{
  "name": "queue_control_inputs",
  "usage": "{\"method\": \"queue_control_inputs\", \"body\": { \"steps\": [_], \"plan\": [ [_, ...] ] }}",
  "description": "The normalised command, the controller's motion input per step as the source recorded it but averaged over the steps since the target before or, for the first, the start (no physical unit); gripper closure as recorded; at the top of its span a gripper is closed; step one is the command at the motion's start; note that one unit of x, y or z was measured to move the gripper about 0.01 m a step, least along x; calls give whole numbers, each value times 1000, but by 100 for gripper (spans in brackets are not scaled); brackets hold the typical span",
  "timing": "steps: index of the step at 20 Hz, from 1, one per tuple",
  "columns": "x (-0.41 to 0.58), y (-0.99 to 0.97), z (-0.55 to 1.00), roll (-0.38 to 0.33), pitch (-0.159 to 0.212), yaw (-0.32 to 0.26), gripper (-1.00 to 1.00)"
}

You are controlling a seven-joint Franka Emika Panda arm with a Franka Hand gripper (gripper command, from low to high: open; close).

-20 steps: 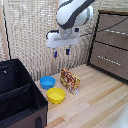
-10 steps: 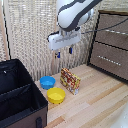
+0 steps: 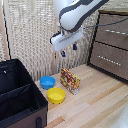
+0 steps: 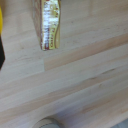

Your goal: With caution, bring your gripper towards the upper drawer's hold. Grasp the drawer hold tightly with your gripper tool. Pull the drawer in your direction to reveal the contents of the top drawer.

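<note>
Hanging at upper centre of the exterior view: gripper [image 3: 68, 49], head tilted, jaws spread and empty, pointing down over the table [image 3: 95, 100]. Well apart, at upper right: upper drawer [image 3: 114, 31], closed, with drawer hold [image 3: 116, 32]. Below the gripper: snack box [image 3: 70, 80], blue bowl [image 3: 47, 82], yellow bowl [image 3: 56, 95].

A light wooden table top [image 3: 95, 107] carries a blue bowl [image 3: 47, 82], a yellow bowl [image 3: 56, 95], a snack box [image 3: 70, 80], a black crate [image 3: 17, 100] and a dresser [image 3: 111, 45].
</note>
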Motion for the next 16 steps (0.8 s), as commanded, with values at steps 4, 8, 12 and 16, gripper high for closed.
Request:
{"method": "queue_control_inputs", "body": {
  "steps": [4, 8, 12, 16],
  "plan": [
    [-24, -69, 121, -347, 0, 117, -100],
    [-4, -55, 140, -343, 0, 117, -100],
    [-18, -64, 120, -346, 0, 123, -100],
    [-4, -96, 26, -369, 0, 100, -100]
  ]
}}
